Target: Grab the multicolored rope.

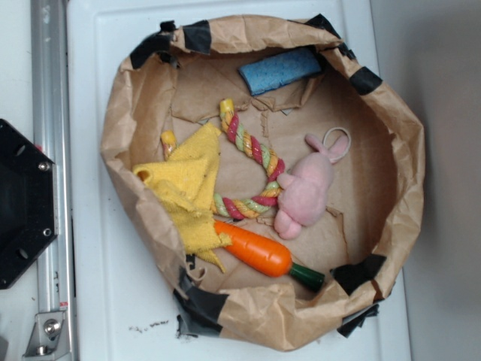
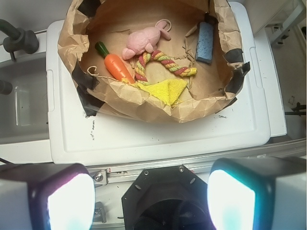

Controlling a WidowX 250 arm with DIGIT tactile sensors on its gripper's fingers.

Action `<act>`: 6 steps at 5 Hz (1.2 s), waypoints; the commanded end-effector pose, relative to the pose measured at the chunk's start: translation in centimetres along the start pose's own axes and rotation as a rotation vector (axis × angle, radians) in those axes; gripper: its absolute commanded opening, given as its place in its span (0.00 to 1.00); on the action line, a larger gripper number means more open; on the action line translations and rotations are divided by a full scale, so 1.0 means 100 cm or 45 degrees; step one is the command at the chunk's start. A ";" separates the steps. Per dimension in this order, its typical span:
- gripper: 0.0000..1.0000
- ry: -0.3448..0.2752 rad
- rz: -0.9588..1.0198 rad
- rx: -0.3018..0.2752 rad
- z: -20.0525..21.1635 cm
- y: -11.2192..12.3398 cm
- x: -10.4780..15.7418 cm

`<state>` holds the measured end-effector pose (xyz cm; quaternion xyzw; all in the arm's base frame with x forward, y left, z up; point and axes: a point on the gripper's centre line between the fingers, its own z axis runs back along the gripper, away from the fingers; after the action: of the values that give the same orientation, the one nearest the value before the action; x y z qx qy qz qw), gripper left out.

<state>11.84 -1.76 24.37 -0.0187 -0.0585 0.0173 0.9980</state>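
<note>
Tool (image 2: 151, 191) is spread wide, empty, hanging well back from the bag (image 1: 120, 113). The rope (image 1: 255, 162) lies curved on the bag floor, between the cloth (image 1: 192, 188) and the bunny (image 1: 308, 192), its lower end just above the carrot (image 1: 259, 250). It looks light, soft and grippy, so it should squash under the fingers. Best hold is probably the bare upper stretch, clear of bunny and cloth

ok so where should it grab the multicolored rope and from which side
Probably the upper arm of the multicolored rope, the stretch running from its top end toward the bend. In the exterior view that part lies bare on the brown paper, while the lower arm is wedged between the yellow cloth, the carrot and the pink bunny. Come straight down, jaws across the cord.
</note>
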 end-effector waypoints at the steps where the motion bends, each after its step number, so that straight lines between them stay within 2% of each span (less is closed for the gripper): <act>1: 1.00 0.000 0.000 0.000 0.000 0.000 0.000; 2: 1.00 -0.029 -0.161 0.230 -0.042 0.036 0.047; 3: 1.00 -0.079 -0.481 0.245 -0.085 0.053 0.098; 4: 1.00 -0.051 -0.800 0.194 -0.126 0.052 0.115; 6: 1.00 -0.051 -0.800 0.194 -0.126 0.052 0.115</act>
<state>24.03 3.78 12.22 0.0650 -0.0631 -0.2976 0.9504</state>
